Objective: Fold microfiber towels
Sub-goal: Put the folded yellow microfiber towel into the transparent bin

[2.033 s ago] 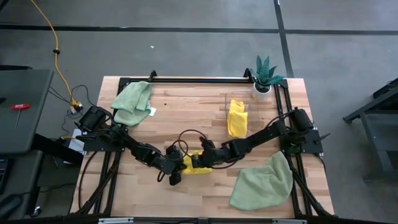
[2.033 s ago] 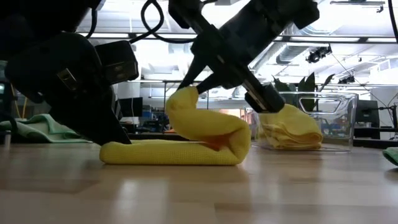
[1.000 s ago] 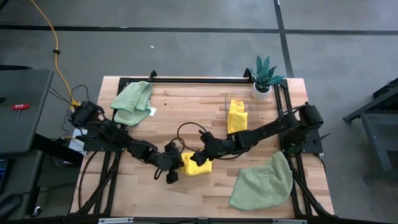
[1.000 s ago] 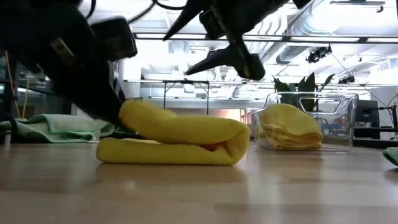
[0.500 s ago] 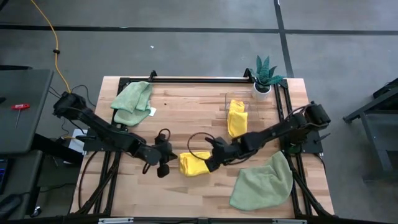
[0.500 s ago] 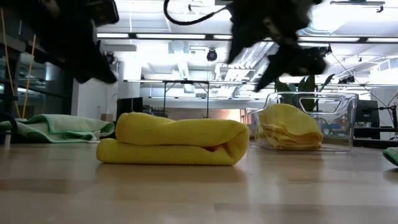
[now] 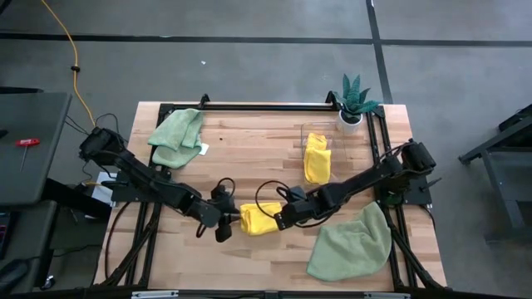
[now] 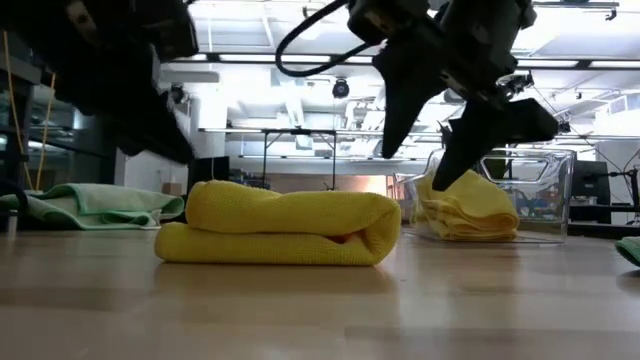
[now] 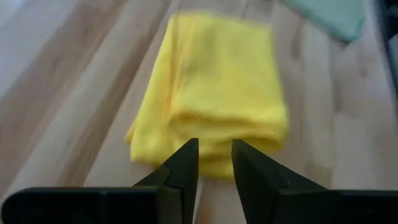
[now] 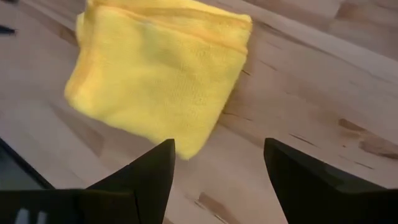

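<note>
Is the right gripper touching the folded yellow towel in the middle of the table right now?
Apart. The low view shows the right gripper open and raised clear above the table, with background visible between its fingers and the folded yellow towel.

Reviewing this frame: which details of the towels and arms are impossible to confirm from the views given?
- Folded yellow towel: layer count; the left wrist view is blurred and the low view shows only one rolled edge.
- Yellow towels in the clear bin: how many; stacked together in the high and low views.
- Left gripper: in the low view the arm above it is cut off by the top edge.
- Green towel: in the low view, cut by the right edge.
</note>
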